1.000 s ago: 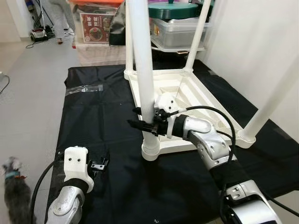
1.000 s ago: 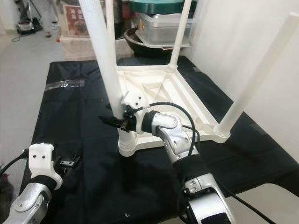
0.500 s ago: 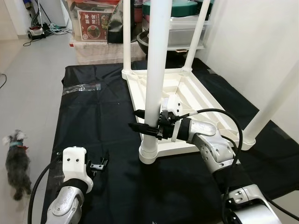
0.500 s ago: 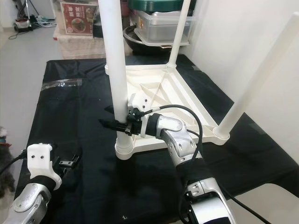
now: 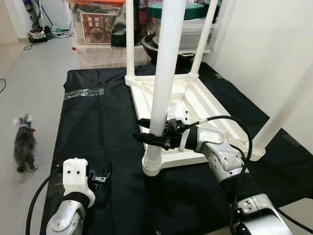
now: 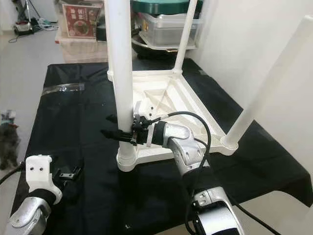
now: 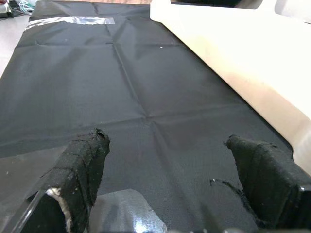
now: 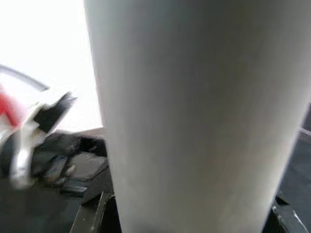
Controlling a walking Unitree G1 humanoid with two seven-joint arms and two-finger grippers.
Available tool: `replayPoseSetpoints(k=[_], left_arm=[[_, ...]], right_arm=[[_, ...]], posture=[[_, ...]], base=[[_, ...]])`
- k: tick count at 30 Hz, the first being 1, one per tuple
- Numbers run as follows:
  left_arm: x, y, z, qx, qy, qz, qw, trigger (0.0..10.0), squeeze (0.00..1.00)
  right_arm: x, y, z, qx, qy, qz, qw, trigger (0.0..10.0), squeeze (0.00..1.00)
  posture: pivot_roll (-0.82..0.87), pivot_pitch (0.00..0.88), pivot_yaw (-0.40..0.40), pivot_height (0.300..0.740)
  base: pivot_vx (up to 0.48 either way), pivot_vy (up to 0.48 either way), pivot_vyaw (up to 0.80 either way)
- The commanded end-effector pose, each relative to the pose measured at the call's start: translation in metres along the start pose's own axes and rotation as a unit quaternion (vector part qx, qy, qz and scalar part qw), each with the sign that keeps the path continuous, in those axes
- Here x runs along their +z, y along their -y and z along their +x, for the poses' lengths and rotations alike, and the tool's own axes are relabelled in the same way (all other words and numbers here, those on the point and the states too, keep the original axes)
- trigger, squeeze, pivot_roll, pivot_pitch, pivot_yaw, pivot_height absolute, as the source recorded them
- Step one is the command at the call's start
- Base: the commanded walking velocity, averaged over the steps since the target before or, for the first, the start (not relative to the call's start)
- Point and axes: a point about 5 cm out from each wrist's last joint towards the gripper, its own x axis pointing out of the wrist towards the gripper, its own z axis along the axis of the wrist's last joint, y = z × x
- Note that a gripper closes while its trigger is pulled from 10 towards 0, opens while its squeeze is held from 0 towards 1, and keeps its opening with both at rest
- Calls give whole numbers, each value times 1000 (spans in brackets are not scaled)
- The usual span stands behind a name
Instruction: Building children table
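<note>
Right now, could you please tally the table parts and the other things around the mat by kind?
Table legs: 4 (one held in the right claw, back-left, back-right, near-right)
Tabletop: 1
Black mat: 1
Dog: 1
Robot claws: 2 (left, right)
Total: 9

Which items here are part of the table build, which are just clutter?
Job:
- upside-down white tabletop
- near leg, clamped by the right gripper
- three other legs, e.g.
- left gripper, open over the black mat

Lying about:
- dog
- storage bins
- printed box
- clear plastic bag
</note>
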Motion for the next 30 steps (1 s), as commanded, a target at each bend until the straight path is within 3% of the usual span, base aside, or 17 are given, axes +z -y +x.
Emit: replayPoseSetpoints(k=[1, 2, 3, 5, 6, 7, 8, 11, 16, 19, 22, 24, 27, 30], left_arm=[[-2, 1, -2, 5, -6, -10, 1000, 10000, 0], [-2, 1, -3, 7, -6, -10, 1000, 10000, 0], [-2, 1, -3, 7, -6, -10, 1000, 10000, 0], [-2, 0, -4, 10, -8, -9, 1000, 10000, 0], [-2, 0, -4, 11, -9, -8, 1000, 10000, 0], [-2, 0, -4, 11, -9, -8, 1000, 10000, 0], [-3, -4, -6, 12, -11, 0, 1000, 10000, 0], [-3, -6, -5, 12, -12, 4, 1000, 10000, 0], [-1, -10, -1, 15, -9, 8, 1000, 10000, 0], [0, -10, 1, 17, -6, 7, 1000, 10000, 0], [-1, -5, 2, 11, -7, 1, 1000, 10000, 0], [-2, -4, 2, 8, -7, 0, 1000, 10000, 0], [-1, -3, 2, 1, -8, -1, 1000, 10000, 0], [0, -6, 2, 1, -7, 0, 1000, 10000, 0]], right_arm=[[-34, 3, 3, -103, -58, 46, 992, 10000, 0], [-47, 12, -4, -221, -82, 80, 968, 10000, 0], [-47, 12, -4, -221, -82, 80, 968, 10000, 0], [-64, 14, -18, -343, -113, 120, 925, 10000, 0], [-69, 12, -23, -367, -117, 128, 914, 10000, 0], [-69, 12, -23, -367, -117, 128, 914, 10000, 0], [-72, -2, -30, -384, -103, 146, 906, 10000, 0], [-69, -6, -33, -390, -92, 133, 906, 10000, 0], [-59, 1, -46, -430, -75, 90, 895, 10000, 0], [-57, 3, -45, -427, -74, 80, 898, 10000, 0], [-49, -4, -26, -374, -65, 75, 922, 10000, 0], [-46, -8, -21, -355, -64, 77, 930, 10000, 0], [-41, -21, -7, -245, -74, 82, 963, 10000, 0], [-43, -28, -4, -193, -89, 70, 975, 10000, 0]], posture=[[89, 0, -106, 740], [90, 0, -104, 740], [90, 0, -104, 740], [98, 0, -99, 740], [98, 0, -99, 740], [98, 0, -99, 740], [89, 0, -87, 740], [82, 0, -81, 740], [67, 0, -73, 740], [67, 0, -74, 740], [64, 0, -73, 740], [64, 0, -72, 740], [65, 0, -72, 740], [70, 0, -78, 740]], base=[[0, 0, 0], [0, 0, 0], [0, 0, 0], [0, 0, 0], [0, 0, 0], [0, 0, 0], [0, 0, 0], [0, 0, 0], [0, 0, 0], [0, 0, 0], [0, 0, 0], [0, 0, 0], [0, 0, 0], [0, 0, 0]])
